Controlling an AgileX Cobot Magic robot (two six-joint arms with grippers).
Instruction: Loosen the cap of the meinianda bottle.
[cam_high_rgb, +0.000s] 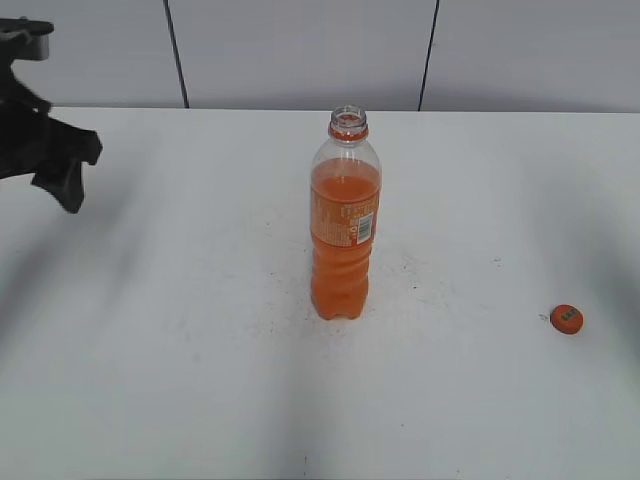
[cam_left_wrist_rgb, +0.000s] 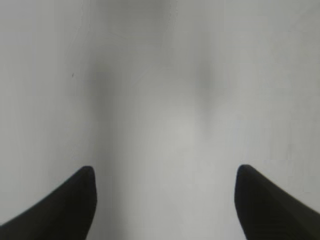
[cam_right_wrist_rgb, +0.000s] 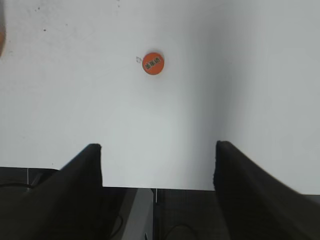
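**Cap already off, both pincers released**

Since the small round orange plastic cap (cam_right_wrist_rgb: 153, 63) lies flat ahead of the released right pincer (cam_right_wrist_rgb: 157, 165), that arm is nearer. Well apart, the tall clear orange-drink bottle (cam_high_rgb: 345, 225) stands upright, uncapped; left pincer (cam_left_wrist_rgb: 165, 195) also released.

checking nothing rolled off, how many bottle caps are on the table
1. The orange cap lies flat on the white table, to the right of the open bottle and apart from it. The right wrist view also shows it. None other visible.
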